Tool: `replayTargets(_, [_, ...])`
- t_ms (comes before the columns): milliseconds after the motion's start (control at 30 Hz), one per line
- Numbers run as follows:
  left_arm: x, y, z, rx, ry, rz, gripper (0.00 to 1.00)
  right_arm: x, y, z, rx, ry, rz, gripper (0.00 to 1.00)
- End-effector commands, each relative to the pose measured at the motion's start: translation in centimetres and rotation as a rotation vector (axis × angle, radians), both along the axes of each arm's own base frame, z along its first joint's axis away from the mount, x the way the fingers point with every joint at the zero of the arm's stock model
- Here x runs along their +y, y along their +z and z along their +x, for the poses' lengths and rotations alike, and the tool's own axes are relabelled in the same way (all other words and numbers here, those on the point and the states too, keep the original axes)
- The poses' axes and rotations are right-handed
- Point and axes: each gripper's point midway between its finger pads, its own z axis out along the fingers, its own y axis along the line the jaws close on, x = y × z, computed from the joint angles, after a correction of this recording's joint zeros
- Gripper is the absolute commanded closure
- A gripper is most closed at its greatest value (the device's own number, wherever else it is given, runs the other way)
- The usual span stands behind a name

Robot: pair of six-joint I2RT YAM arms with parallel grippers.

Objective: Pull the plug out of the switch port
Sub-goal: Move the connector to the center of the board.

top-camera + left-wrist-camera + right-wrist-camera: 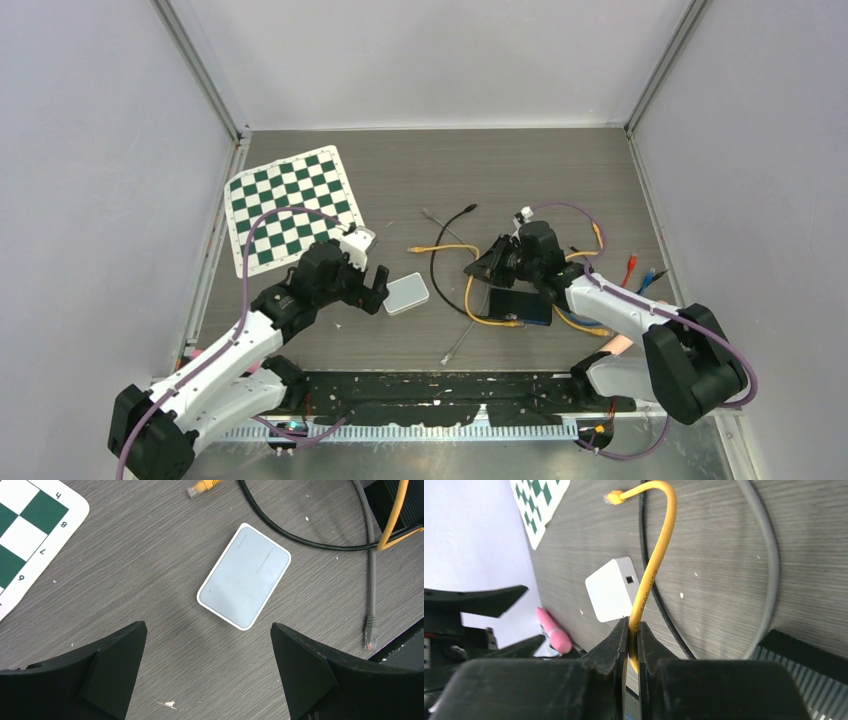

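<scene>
A black switch box (520, 303) lies right of centre. A yellow cable (468, 298) loops from its near edge up to a free plug (413, 248) lying on the table; the plug also shows in the right wrist view (613, 498). My right gripper (482, 268) is shut on the yellow cable (655, 560) partway along it, the jaws (633, 626) pinching it on both sides. My left gripper (372, 285) is open and empty, hovering just left of a small white box (407, 293); the box (245, 575) lies ahead of its fingertips (135, 635).
A green checkerboard sheet (292, 205) lies at the back left. A black cable (437, 262) and a grey cable (458, 340) cross the middle. Red and blue leads (633, 272) lie at the right. Black tape (430, 395) runs along the near edge. A pink object (553, 635) lies near it.
</scene>
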Motion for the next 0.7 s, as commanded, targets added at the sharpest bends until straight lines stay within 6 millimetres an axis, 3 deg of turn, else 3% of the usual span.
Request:
replayTargets(0, [-0.6, 1.0, 0.5, -0.007, 0.015, -0.039, 0.0, 0.6, 2.3, 2.7, -0.062, -0.133, 0.121, 0.89])
replayTargets(67, [-0.6, 0.7, 0.5, 0.003, 0.022, -0.038, 0.0, 0.5, 1.8, 2.7, -0.051, -0.164, 0.149, 0.88])
replayTargets(200, [-0.7, 0.2, 0.6, 0.016, 0.031, -0.045, 0.01, 0.3, 0.4, 1.9, -0.006, -0.195, 0.185, 0.75])
replayTargets(333, [-0.7, -0.2, 0.6, 0.029, 0.034, -0.04, 0.01, -0.2, -0.8, 0.5, 0.011, -0.166, 0.129, 0.55])
replayTargets(667, [-0.6, -0.7, 1.2, 0.046, 0.092, -0.043, 0.0, -3.3, -0.3, -2.2, -0.111, -0.017, -0.138, 0.42])
